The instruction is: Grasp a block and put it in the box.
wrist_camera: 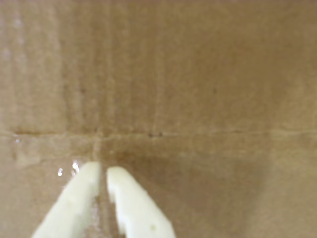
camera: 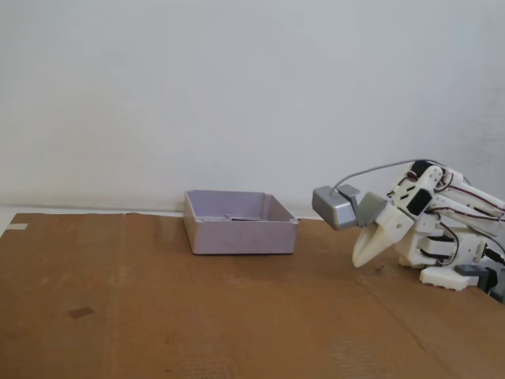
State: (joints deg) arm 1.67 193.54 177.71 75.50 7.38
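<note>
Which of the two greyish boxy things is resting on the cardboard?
The pale lilac-grey open box rests on the cardboard; the darker grey camera cube rides on the arm.

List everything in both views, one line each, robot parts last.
box: one, pale lilac-grey, on the cardboard left of the arm in the fixed view; inside mostly hidden.
block: none visible in either view.
cardboard sheet: one, brown, covers the tabletop; fills the wrist view.
dark mark: one, on the cardboard, front left in the fixed view.
wall: white, behind.
camera cube: one, grey, on the wrist.
arm: one, white, folded at right.
hand: one, cream, tips nearly together, low over the cardboard, empty.
</note>
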